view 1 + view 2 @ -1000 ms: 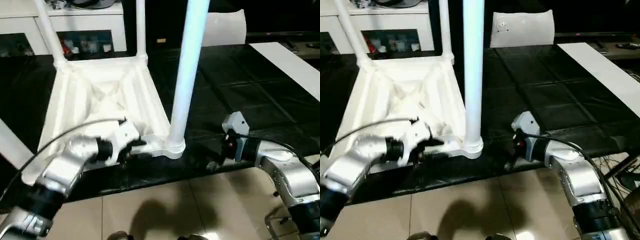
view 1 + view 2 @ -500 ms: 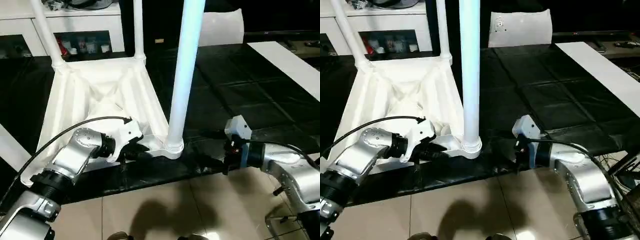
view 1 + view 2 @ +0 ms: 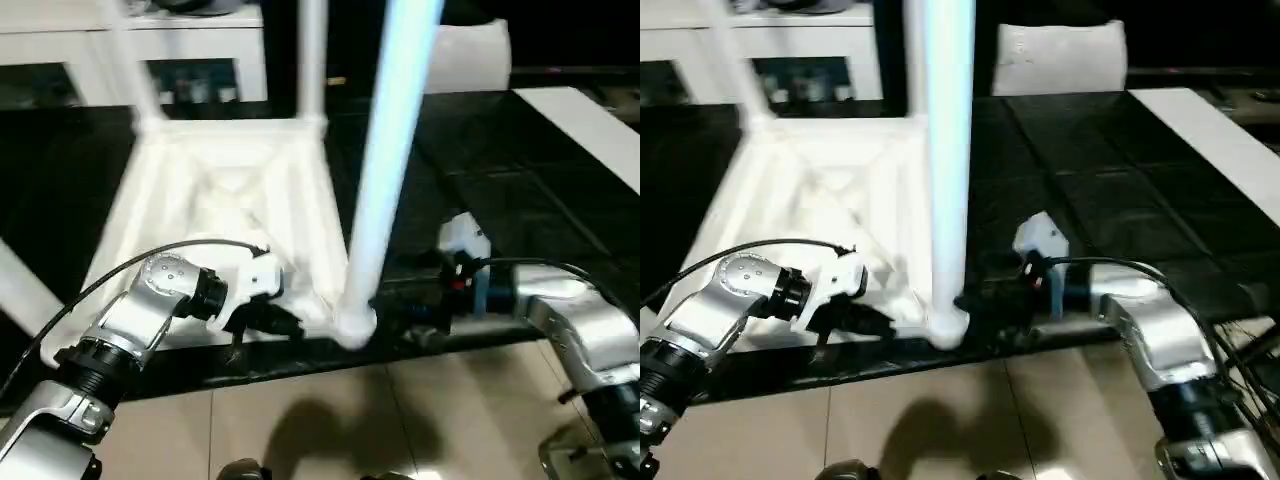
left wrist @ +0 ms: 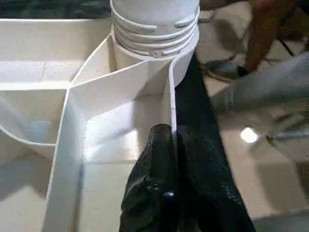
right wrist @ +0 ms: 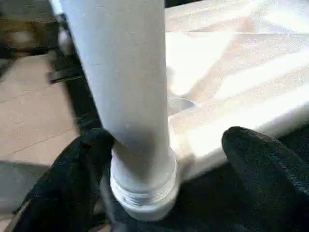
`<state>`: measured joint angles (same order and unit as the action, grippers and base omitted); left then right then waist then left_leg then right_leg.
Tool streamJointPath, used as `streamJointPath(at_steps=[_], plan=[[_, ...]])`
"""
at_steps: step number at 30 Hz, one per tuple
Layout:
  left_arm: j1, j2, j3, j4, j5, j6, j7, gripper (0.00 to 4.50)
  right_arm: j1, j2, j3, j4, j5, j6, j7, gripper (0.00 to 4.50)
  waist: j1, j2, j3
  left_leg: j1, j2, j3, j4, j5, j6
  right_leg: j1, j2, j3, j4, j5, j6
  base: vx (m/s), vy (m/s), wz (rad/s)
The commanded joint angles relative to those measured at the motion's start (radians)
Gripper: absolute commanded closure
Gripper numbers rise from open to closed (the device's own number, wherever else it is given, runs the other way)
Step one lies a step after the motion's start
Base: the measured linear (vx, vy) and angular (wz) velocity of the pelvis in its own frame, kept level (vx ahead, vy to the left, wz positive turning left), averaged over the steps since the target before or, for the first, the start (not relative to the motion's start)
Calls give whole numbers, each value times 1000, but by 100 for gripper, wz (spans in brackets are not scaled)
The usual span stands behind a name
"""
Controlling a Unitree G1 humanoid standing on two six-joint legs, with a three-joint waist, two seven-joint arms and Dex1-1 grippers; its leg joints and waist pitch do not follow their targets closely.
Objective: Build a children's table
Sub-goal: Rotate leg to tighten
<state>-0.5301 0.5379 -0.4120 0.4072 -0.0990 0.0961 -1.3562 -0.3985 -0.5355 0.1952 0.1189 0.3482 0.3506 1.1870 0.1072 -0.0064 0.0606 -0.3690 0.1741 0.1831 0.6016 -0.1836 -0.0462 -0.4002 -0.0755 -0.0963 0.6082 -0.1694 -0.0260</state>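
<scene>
The children's table lies upside down on the black surface, its ribbed white top (image 3: 220, 190) facing up. White legs stand in its corner sockets, the nearest one (image 3: 385, 170) at the front right corner. My left gripper (image 3: 285, 320) is shut on the top's thin front rim (image 4: 172, 104), just beside that corner socket (image 4: 154, 34). My right gripper (image 3: 980, 300) is open around the base of the nearest leg (image 5: 130, 96). One finger (image 5: 77, 179) lies against the leg's threaded collar, and the other finger (image 5: 260, 164) stands apart from it.
A white glass-door cabinet (image 3: 200, 30) stands behind the table. A flat white sheet (image 3: 470, 55) leans at the back right and a long white board (image 3: 590, 120) lies at the far right. The black surface ends just in front of both grippers, above the tiled floor (image 3: 420, 420).
My left gripper has closed onto the top's front rim. My right gripper has moved left, up to the nearest leg, so its fingers now flank the leg's base. The camera has shifted a little.
</scene>
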Motion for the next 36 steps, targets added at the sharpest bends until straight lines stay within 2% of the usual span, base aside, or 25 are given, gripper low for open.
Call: streamJointPath(at_steps=[1,3,7,9,10,12,13,18,19,21,22,24,25,26,27,28,30,31,32,33,34,35,36], plan=[[-28,-24,-44,-17,-1,-50,-63,450,-17,-9,24,15,-1,-15,56,75,-5,0,-69,18,66,-21,-70,-215,36,48,-86,65,-80,-299,-188,0,0,0],[-41,-31,-55,4,26,-80,-69,450,-33,-8,55,34,-7,-27,106,101,4,-1,-68,21,67,-22,-71,-233,30,45,-87,64,-84,-339,-175,0,0,0],[-51,-33,-64,19,44,-102,-84,450,-55,1,77,62,-14,-35,142,132,4,-2,-67,22,68,-24,-74,-250,14,46,-90,65,-85,-358,-172,0,0,0],[-54,-33,-69,21,50,-110,-86,450,-61,4,85,72,-18,-39,152,132,5,-3,-68,21,68,-25,-74,-250,13,47,-91,65,-84,-367,-168,0,0,0],[-58,-36,-77,29,59,-122,-90,450,-81,12,102,105,-34,-51,171,153,4,-2,-69,20,67,-25,-73,-248,13,47,-91,64,-84,-363,-169,0,0,0],[-61,-38,-78,36,63,-129,-91,450,-89,14,109,120,-41,-57,180,164,4,-3,-68,18,65,-24,-72,-242,14,47,-89,64,-85,-364,-169,0,0,0],[-65,-40,-76,49,71,-132,-80,450,-96,15,116,129,-47,-60,190,171,7,-2,-69,22,67,-23,-71,-240,15,45,-90,65,-84,-354,-173,0,0,0],[-76,-51,-48,104,87,-121,-26,450,-97,16,107,127,-22,-26,198,206,15,-1,-71,21,68,-23,-72,-228,17,48,-89,65,-79,-321,-180,0,0,0],[-76,-53,-44,108,86,-114,-18,450,-95,17,104,126,-18,-21,196,231,17,-1,-70,21,68,-23,-72,-235,15,48,-89,64,-81,-335,-178,0,0,0],[-85,-81,-1,144,91,-31,100,450,-69,34,75,100,11,28,154,239,19,1,-68,24,68,-22,-72,-248,10,45,-89,65,-84,-358,-174,0,0,0],[-85,-82,1,145,91,-26,105,450,-67,35,73,99,12,30,151,241,24,1,-66,33,68,-21,-71,-269,4,39,-90,65,-91,-393,-170,0,0,0],[-87,-95,21,150,85,-1,137,450,-49,51,53,83,17,42,106,247,22,0,-64,31,66,-25,-73,-294,-2,42,-92,61,-97,-451,-153,0,0,0],[-92,-112,40,158,80,25,177,450,-24,74,35,62,14,56,38,247,17,-1,-63,29,66,-28,-76,-304,-6,43,-93,60,-101,-484,-133,0,0,0],[-97,-129,55,165,79,49,220,450,-2,99,19,46,4,66,-36,248,16,0,-60,35,65,-28,-76,-317,-12,37,-93,60,-109,-516,-114,0,0,0],[-106,-150,70,176,83,68,273,450,18,127,6,32,-13,81,-114,248,14,1,-58,37,63,-30,-75,-333,-15,36,-94,58,-112,-541,-109,0,0,0],[-110,-161,75,181,84,82,295,450,27,144,-1,27,-24,87,-159,249,6,-2,-56,35,59,-34,-78,-354,-22,38,-94,51,-118,-592,-86,0,0,0],[-124,-201,89,194,83,127,355,450,42,216,-34,24,-53,125,-315,250,-12,-1,-53,41,55,-39,-76,-391,-33,33,-94,41,-132,-662,-53,0,0,0],[-131,-217,96,200,83,142,381,450,41,242,-48,23,-57,145,-359,250,-25,2,-54,37,51,-43,-75,-405,-36,41,-95,32,-138,-684,-36,0,0,0],[-141,-236,101,210,84,158,407,450,37,274,-61,25,-62,164,-412,250,-36,6,-59,34,52,-49,-78,-404,-37,48,-98,26,-140,-671,-30,0,0,0],[-154,-261,111,225,85,175,451,450,27,319,-76,36,-79,179,-493,250,-42,6,-58,30,53,-50,-81,-405,-33,50,-95,24,-142,-658,-28,0,0,0],[-177,-299,125,250,86,198,517,450,3,401,-115,59,-84,212,-621,250,-54,12,-58,30,57,-54,-84,-419,-42,48,-93,20,-140,-624,-42,0,0,0],[-185,-312,130,259,88,207,537,450,-5,432,-131,65,-82,225,-670,251,-70,20,-59,34,59,-60,-86,-462,-52,49,-92,13,-144,-598,-48,0,0,0],[-199,-331,139,273,92,211,573,450,-24,475,-146,86,-89,224,-739,251,-75,18,-60,33,59,-63,-86,-477,-54,52,-94,8,-143,-589,-51,0,0,0]])
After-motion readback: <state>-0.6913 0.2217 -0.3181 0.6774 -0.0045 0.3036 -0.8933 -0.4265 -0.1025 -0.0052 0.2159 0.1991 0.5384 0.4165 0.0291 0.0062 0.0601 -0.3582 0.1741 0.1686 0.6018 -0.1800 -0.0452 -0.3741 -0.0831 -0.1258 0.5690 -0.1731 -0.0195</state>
